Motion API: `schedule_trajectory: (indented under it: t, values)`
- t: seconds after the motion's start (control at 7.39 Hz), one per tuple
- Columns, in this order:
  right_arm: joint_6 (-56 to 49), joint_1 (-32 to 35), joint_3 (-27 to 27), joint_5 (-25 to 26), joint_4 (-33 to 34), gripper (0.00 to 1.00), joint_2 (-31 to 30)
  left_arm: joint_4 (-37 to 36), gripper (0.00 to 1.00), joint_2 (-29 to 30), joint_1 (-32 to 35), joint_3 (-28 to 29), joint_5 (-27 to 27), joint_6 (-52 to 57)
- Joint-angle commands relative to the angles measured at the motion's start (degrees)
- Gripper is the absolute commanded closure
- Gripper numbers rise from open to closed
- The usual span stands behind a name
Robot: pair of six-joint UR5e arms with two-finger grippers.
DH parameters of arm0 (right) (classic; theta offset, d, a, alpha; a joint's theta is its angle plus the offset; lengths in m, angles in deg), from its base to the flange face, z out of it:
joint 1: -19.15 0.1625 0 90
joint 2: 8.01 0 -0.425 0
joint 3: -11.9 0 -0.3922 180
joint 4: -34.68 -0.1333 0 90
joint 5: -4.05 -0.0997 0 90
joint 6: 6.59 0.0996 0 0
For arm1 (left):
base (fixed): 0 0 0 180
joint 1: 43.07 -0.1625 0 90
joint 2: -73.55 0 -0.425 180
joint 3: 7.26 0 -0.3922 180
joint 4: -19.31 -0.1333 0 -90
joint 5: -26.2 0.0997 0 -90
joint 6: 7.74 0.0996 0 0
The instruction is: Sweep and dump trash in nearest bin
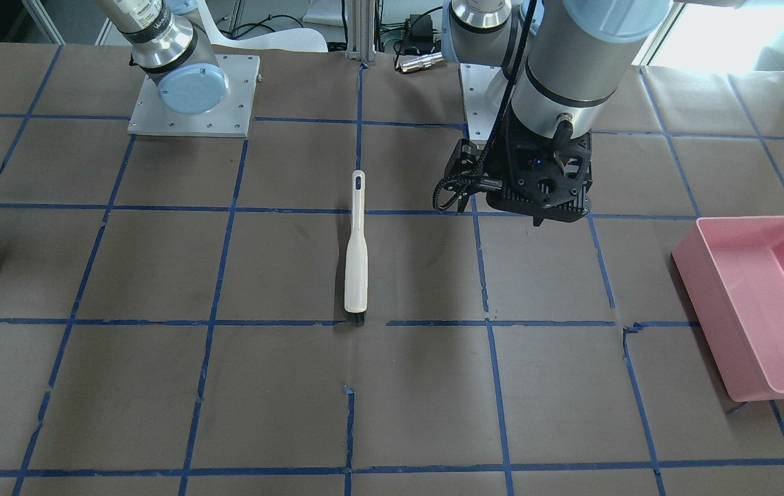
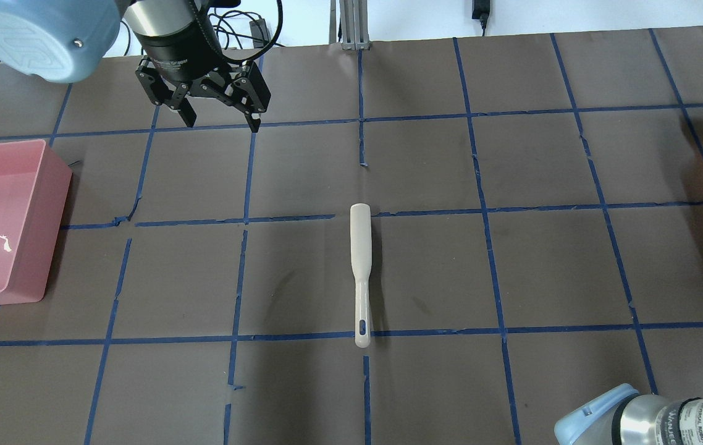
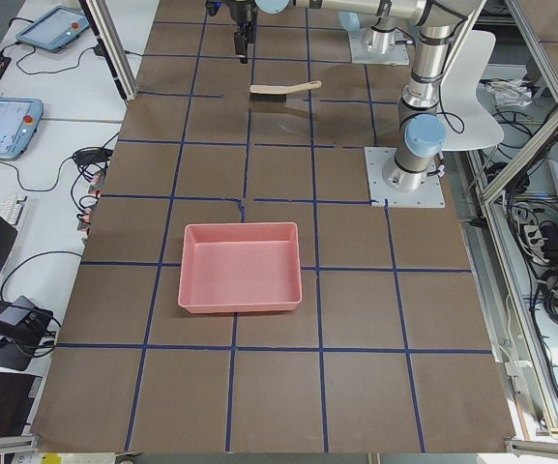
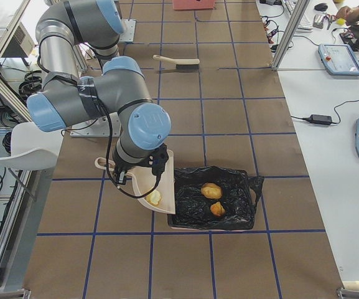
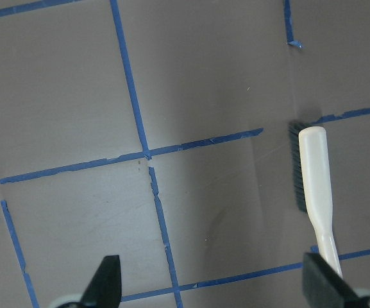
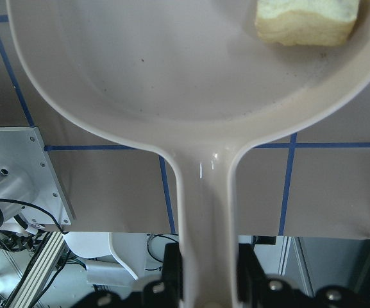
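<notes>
My right gripper (image 6: 209, 273) is shut on the handle of the cream dustpan (image 6: 172, 77). In the exterior right view the dustpan (image 4: 162, 184) is tilted at the edge of a black-lined bin (image 4: 241, 199). One pale yellow-green chunk of trash (image 6: 306, 22) lies in the pan, also visible in the exterior right view (image 4: 155, 197). Two tan lumps (image 4: 211, 190) (image 4: 217, 208) lie in the bin. My left gripper (image 2: 223, 123) is open and empty, above the table's far side, away from the cream brush (image 2: 361, 266).
The brush (image 1: 356, 258) lies flat at the table's middle, also in the left wrist view (image 5: 316, 186). An empty pink bin (image 2: 55, 216) stands at my left end of the table, also in the front view (image 1: 709, 310). Blue tape grids the brown table.
</notes>
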Motion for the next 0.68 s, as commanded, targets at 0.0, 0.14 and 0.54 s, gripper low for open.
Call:
schedule_trajectory:
  t: [0.0, 0.14, 0.54]
  values:
    - [2.3, 0.0, -0.4, 2.4, -2.0, 0.96, 0.0, 0.0, 0.0, 0.1, 0.0, -0.1, 0.0, 0.0]
    - [2.6, 0.0, -0.7, 2.4, -2.4, 0.96, -0.1, 0.0, 0.0, 0.0, 0.0, -0.1, 0.0, 0.0]
    - [4.1, 0.0, -3.1, 3.6, -5.8, 0.95, 0.0, 0.0, 0.0, 0.0, 0.0, -0.1, 0.0, 0.0]
